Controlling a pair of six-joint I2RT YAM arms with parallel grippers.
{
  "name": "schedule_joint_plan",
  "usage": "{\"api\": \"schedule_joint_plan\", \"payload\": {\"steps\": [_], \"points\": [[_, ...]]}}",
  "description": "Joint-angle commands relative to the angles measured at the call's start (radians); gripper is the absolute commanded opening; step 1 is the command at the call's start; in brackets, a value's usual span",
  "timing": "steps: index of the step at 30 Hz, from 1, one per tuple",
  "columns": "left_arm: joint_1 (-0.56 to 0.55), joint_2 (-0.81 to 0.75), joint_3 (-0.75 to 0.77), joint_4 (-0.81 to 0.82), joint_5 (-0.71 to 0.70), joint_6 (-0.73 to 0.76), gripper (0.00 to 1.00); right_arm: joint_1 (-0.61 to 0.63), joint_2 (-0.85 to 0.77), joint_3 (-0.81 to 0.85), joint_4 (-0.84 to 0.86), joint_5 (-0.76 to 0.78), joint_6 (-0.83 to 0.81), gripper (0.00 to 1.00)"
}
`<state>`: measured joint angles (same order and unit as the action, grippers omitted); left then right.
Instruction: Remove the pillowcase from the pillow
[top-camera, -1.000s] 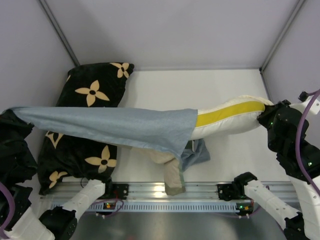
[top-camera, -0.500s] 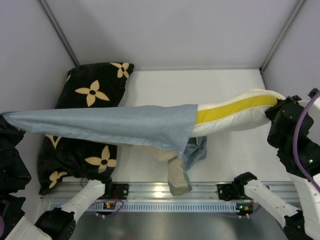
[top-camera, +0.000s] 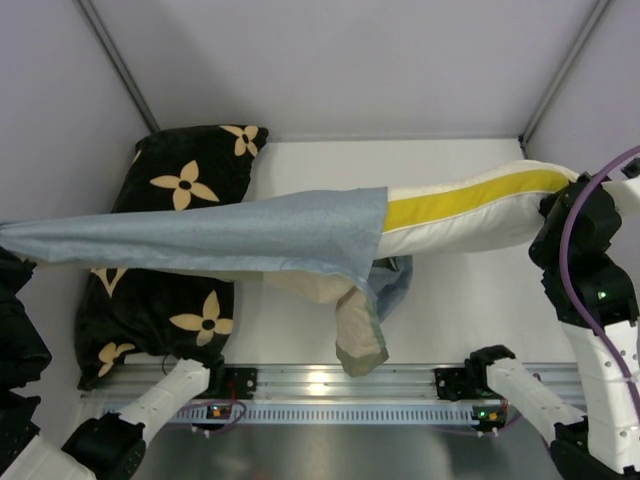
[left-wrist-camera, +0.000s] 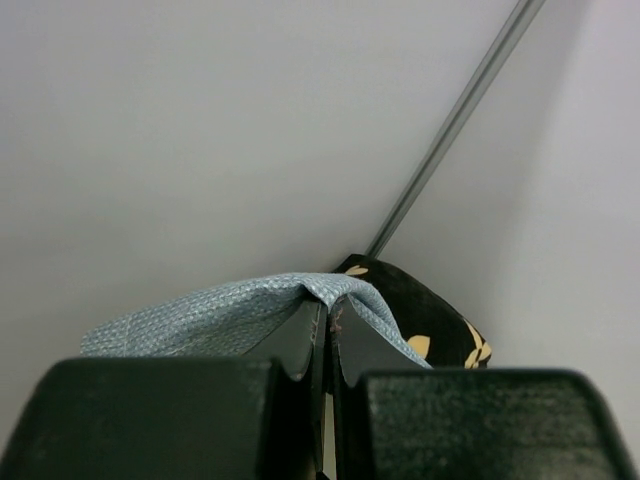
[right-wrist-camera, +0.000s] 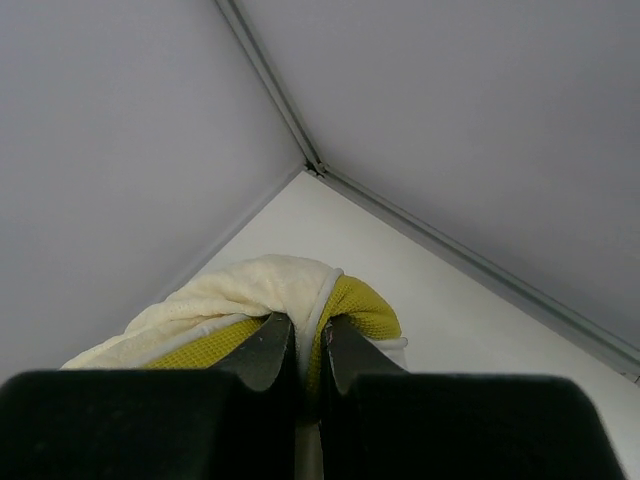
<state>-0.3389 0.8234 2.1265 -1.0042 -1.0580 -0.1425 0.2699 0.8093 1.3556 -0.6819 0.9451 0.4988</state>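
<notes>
The pillowcase (top-camera: 210, 238) stretches blue-grey side out from the left edge to the middle, its cream and olive folds (top-camera: 358, 335) hanging near the front rail. My left gripper (left-wrist-camera: 328, 308) is shut on its blue-grey fabric (left-wrist-camera: 220, 315), off the left edge of the top view. The cream-white pillow (top-camera: 470, 210) with its yellow band (top-camera: 450, 203) sticks out of the case toward the right, held up off the table. My right gripper (right-wrist-camera: 310, 328) is shut on the pillow's corner (right-wrist-camera: 280, 290), pinching the yellow edge (right-wrist-camera: 365, 305). In the top view that gripper (top-camera: 562, 205) sits at the pillow's right end.
A black cushion (top-camera: 185, 180) with tan flower motifs lies at the left under the stretched case and shows in the left wrist view (left-wrist-camera: 430, 320). The white table (top-camera: 470, 290) ends at the metal front rail (top-camera: 320, 390). Enclosure walls and a corner post (right-wrist-camera: 270, 80) stand close.
Both arms have pulled apart: the case's left end moved further left and up, the pillow's right end rose toward the back right, and more pillow shows outside the case.
</notes>
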Motion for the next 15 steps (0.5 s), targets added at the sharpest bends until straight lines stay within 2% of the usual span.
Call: {"api": "schedule_joint_plan", "payload": {"steps": [1, 10, 15], "points": [[-0.003, -0.036, 0.042, 0.162, -0.132, 0.083, 0.00, -0.128, 0.024, 0.030, 0.114, 0.046, -0.048, 0.00], [-0.044, -0.090, 0.044, 0.210, -0.177, 0.133, 0.00, -0.346, 0.088, 0.023, 0.125, -0.256, 0.033, 0.00], [-0.057, -0.104, 0.023, 0.211, -0.165, 0.120, 0.00, -0.406, 0.090, -0.001, 0.142, -0.342, 0.058, 0.00]]}}
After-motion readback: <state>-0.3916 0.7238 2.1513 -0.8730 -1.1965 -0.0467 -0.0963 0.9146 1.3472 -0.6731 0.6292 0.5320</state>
